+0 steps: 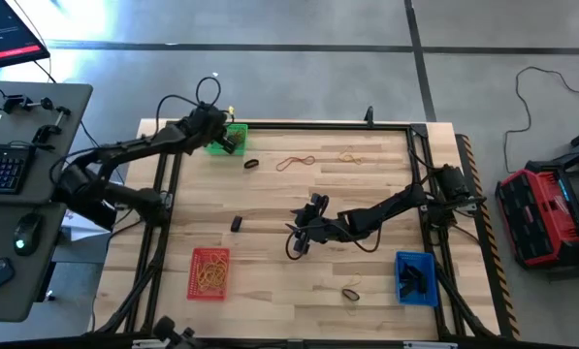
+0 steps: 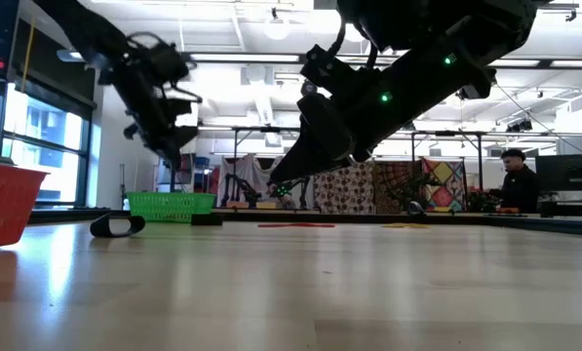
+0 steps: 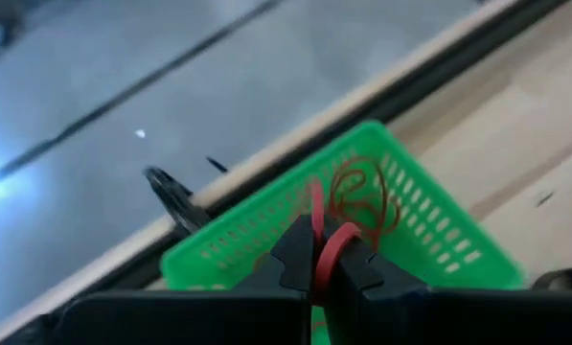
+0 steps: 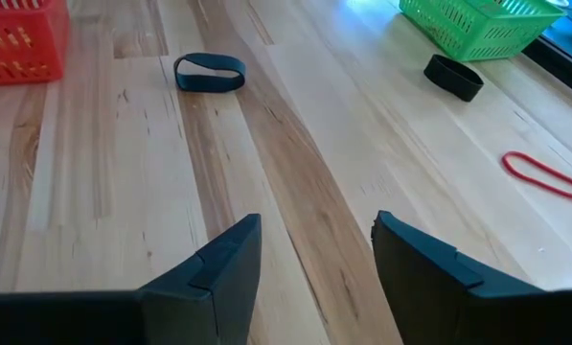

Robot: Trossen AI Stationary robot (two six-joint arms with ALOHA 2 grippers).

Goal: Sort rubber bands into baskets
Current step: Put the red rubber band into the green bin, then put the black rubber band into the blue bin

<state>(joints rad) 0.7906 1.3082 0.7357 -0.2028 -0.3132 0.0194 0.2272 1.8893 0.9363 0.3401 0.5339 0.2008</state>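
red band (image 3: 326,261) seen pinched in closed left jaws only in left wrist view, long axis upright, over green basket (image 3: 429,225). right gripper (image 4: 314,264) open above worktop (image 4: 295,163); black band (image 4: 209,73) beyond.

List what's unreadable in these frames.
- Blue basket contents, high view: dark shapes, too small to identify.
- Green basket, high view: partly covered by left gripper.
- Red basket, low view: cut by frame edge.
- Right gripper fingertips, low view: not discernible.
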